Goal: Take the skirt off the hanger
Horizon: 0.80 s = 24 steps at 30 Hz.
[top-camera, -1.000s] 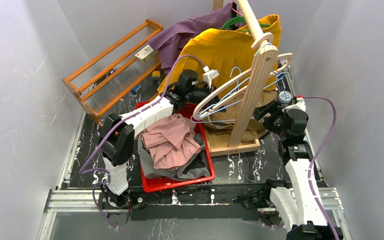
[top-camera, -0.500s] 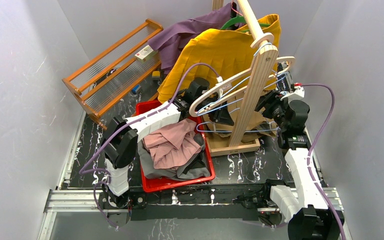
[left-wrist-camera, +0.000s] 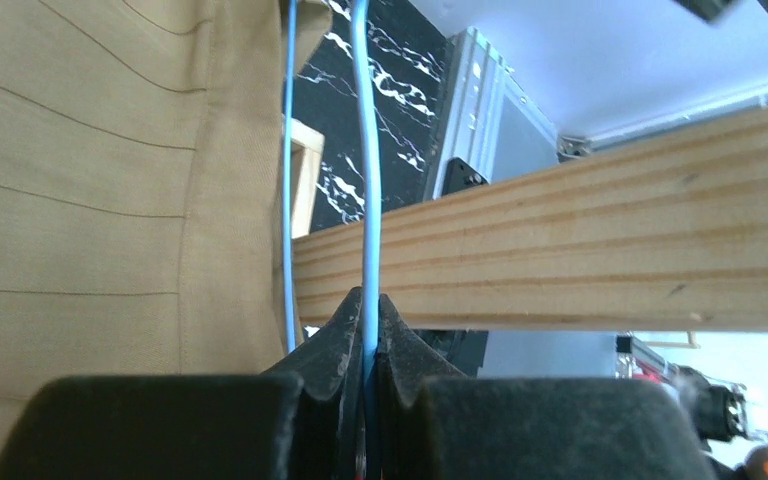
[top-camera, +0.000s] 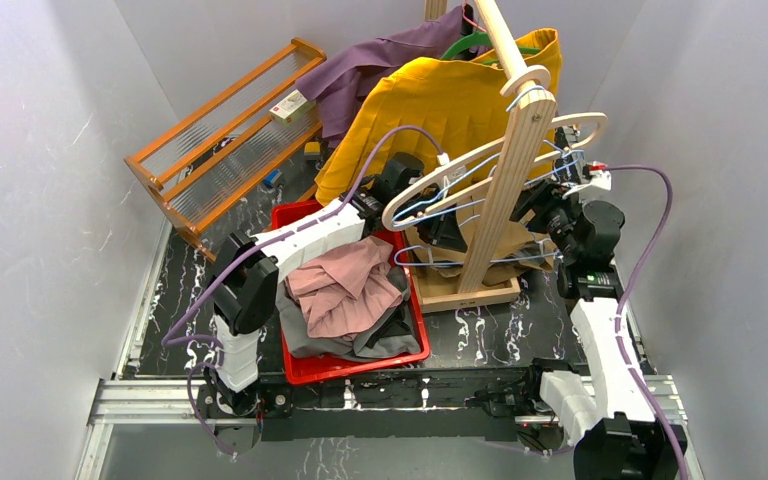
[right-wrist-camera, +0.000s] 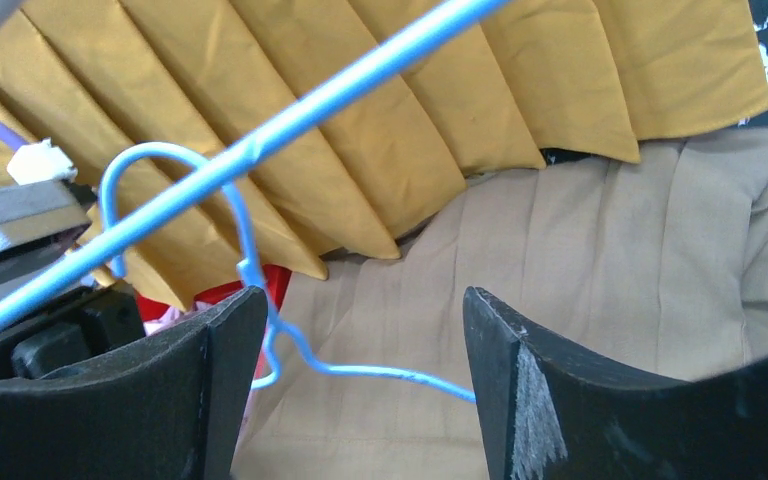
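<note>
Pinching a thin blue wire hanger, the left gripper has its fingers pressed together on the wire, close in front of a pale wooden post. We see the right gripper spread wide, holding nothing. The tan skirt lies beyond its fingers, behind the wire and below a mustard pleated garment; we cannot tell whether it hangs from the wire. The small white tag on the orange slatted rack is too small to read.
</note>
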Each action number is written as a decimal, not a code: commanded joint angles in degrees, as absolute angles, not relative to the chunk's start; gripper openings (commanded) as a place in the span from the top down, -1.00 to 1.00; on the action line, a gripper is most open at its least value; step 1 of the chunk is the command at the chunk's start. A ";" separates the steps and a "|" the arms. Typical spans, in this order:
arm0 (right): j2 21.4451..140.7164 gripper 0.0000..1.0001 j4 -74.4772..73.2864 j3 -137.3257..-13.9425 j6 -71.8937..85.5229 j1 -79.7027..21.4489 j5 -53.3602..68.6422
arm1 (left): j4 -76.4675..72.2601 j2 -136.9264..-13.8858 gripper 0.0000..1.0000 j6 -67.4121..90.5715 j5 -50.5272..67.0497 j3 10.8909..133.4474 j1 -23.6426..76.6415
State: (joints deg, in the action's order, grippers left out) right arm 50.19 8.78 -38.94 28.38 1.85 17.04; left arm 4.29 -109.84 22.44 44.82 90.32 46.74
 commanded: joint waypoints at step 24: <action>56.95 0.04 13.80 -42.53 30.09 0.70 31.31 | 8.55 -106.36 1.00 18.77 39.80 92.71 49.42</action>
State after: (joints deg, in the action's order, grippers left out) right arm 56.62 6.22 -41.85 28.10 0.93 28.73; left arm 7.90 -110.19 19.07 40.18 91.92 48.88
